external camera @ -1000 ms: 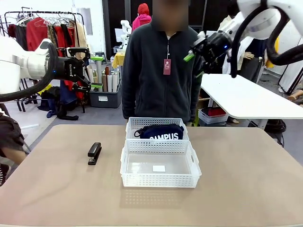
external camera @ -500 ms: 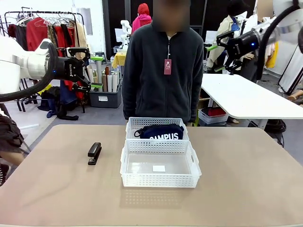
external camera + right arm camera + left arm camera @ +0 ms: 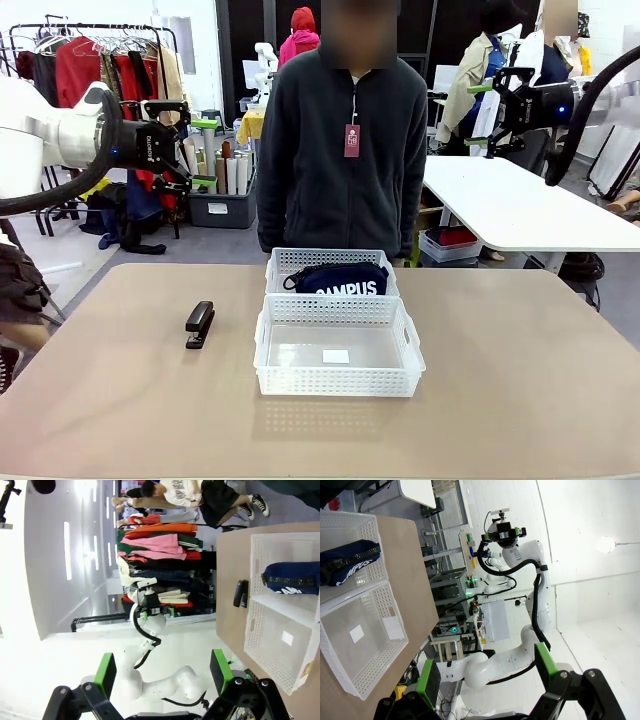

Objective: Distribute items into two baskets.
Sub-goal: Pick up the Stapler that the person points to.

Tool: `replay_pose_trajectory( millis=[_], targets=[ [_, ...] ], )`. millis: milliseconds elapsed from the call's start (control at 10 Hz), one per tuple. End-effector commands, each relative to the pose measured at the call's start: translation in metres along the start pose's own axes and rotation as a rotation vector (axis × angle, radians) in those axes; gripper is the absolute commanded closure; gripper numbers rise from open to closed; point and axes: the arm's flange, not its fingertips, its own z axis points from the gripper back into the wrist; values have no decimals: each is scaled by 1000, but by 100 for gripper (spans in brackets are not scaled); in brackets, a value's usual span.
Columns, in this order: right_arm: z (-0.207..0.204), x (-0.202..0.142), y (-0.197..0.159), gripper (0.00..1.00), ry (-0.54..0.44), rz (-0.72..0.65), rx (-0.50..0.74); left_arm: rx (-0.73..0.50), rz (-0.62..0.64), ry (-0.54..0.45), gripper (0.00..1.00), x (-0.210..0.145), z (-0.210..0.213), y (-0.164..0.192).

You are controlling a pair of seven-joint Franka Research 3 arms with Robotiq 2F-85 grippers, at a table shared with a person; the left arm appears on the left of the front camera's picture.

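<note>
In the middle of the counter [image 3: 520, 380] we see the far basket [image 3: 330, 259] holding the navy CAMPUS pouch [image 3: 340, 278]. The near basket [image 3: 338, 381] sits right against it and shows a white sticker [image 3: 336, 356] on its bottom. The black stapler [image 3: 199, 324] lies on the counter to the left of the near basket, apart from it. Both arms hang well above the counter, the left tool [image 3: 205, 152] and the right tool [image 3: 480, 115] each spread wide with nothing between the fingers.
</note>
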Motion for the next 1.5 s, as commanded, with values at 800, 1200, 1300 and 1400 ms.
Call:
replay_pose_trajectory(
  millis=[800,1200,1300,1400],
  targets=[
    [-2,-37,-25,0,126,15,-40,0,-4,-3,0,0,1,-2],
    [0,-31,-20,0,116,-46,49,0,-4,-3,0,0,1,-2],
    [0,-31,-20,0,116,-46,49,0,-4,-3,0,0,1,-2],
    [0,-31,-20,0,116,-46,49,0,-4,-3,0,0,1,-2]
  ],
)
